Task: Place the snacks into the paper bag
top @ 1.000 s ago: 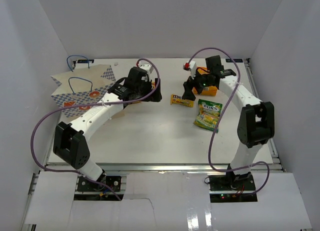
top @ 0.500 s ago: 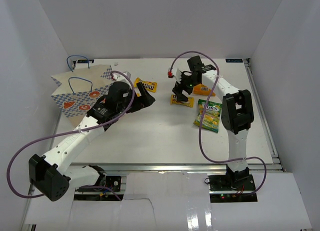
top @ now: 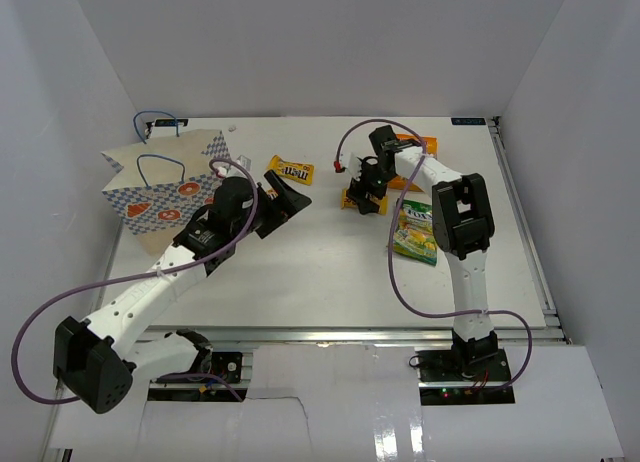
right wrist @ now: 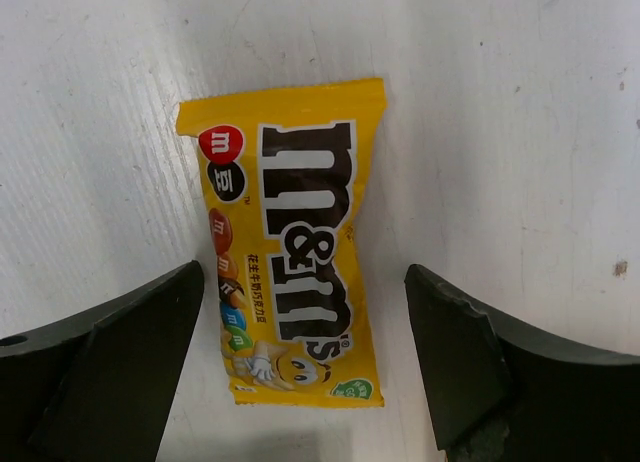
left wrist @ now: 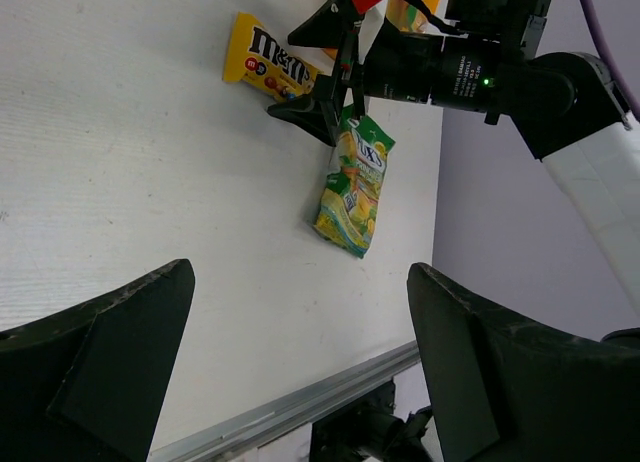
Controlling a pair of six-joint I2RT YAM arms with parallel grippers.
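The right hand point(right wrist: 302, 277) is wide open over a yellow packet point(right wrist: 290, 232), which lies flat on the surface point(right wrist: 520, 82) between its fingers. The left hand point(left wrist: 300, 272) is open too, near the bag point(top: 160, 187).

A boxy white paper bag with blue checks and orange-red prints point(top: 160, 192) stands at the far left, a flat yellow candy packet point(top: 290, 169) lies near it, and a second yellow candy packet point(right wrist: 285, 252) lies mid-table, face up, near an orange pouch point(top: 424, 145) and a green-yellow pouch point(top: 415, 232).
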